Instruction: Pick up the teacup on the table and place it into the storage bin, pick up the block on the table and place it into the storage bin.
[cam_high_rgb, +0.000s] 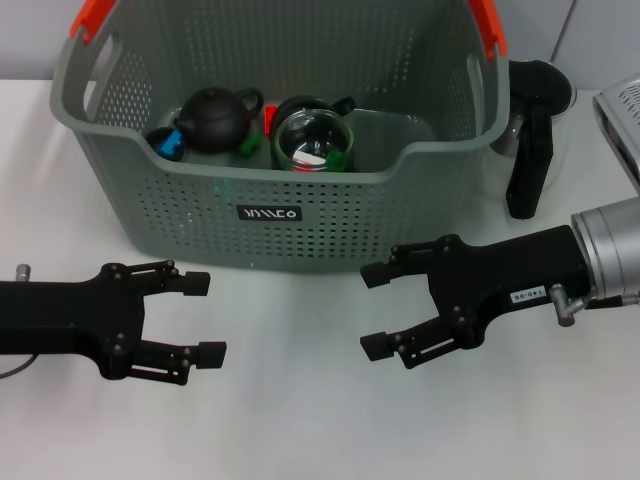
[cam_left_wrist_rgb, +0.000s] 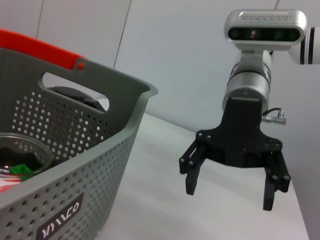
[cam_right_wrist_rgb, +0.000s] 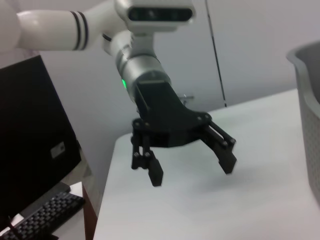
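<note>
Both tools hang empty and spread wide over the bare table (cam_high_rgb: 320, 430), left tool (cam_high_rgb: 203, 317), right tool (cam_high_rgb: 376, 310). The glass teacup (cam_high_rgb: 312, 140) already lies in the storage bin (cam_high_rgb: 300, 215) beside a black teapot (cam_high_rgb: 215, 118); fragile, slick, best taken by the rim. Block: can't tell.

Left gripper (cam_high_rgb: 205, 317), right gripper (cam_high_rgb: 378, 309) agape

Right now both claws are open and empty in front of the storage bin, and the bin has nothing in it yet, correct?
Not quite. The left claw and right claw are open and empty in front of the storage bin, but the bin is not empty: the head view shows a black teapot and a glass cup inside, among other small items.
</note>
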